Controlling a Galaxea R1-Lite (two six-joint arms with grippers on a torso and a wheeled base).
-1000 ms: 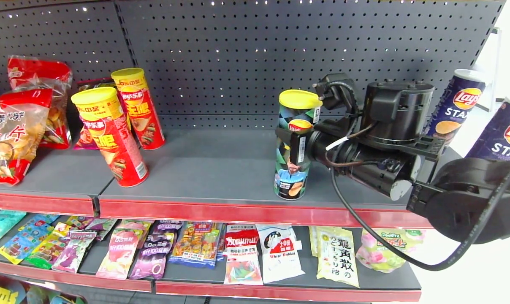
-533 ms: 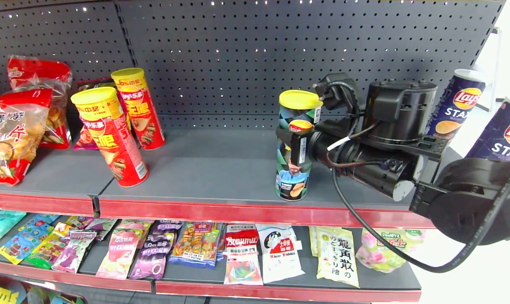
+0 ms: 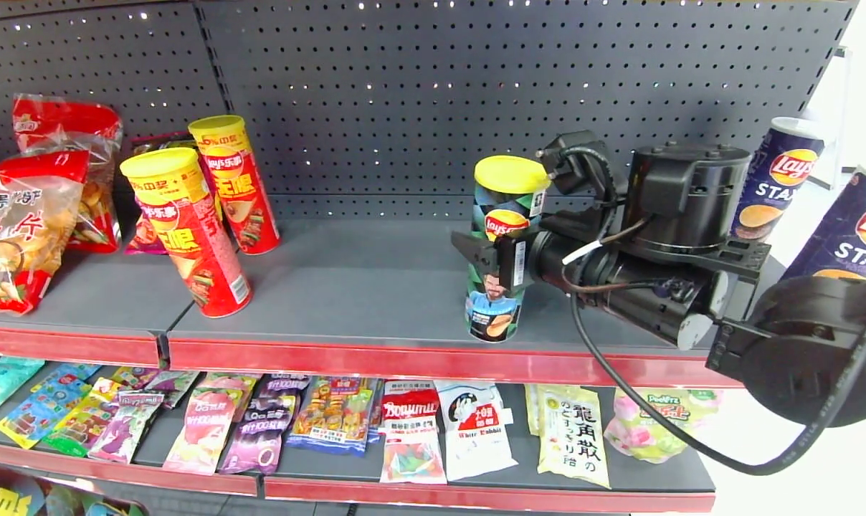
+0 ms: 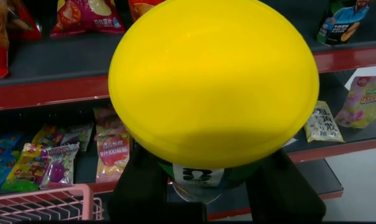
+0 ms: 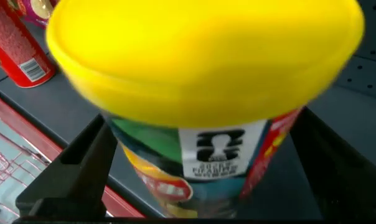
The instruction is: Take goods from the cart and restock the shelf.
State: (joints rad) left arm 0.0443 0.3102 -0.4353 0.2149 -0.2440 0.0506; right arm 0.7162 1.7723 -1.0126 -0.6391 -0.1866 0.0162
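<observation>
right claw is spread around the can by the shelf lip; pulling back crooked could topple it; left claw pinches a second can

Shelf: chip cans, snack bags

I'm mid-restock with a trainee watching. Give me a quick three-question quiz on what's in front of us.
1. True or false: the yellow-lidded can at the right gripper lies on its side on the upper shelf.
2. What is in the left gripper? A) a red snack bag B) a second yellow-lidded can C) nothing
3. Fill in: ___ red cans stand towards the shelf's left end.
Key: 1 false, it stands upright; 2 B; 3 two.
</observation>
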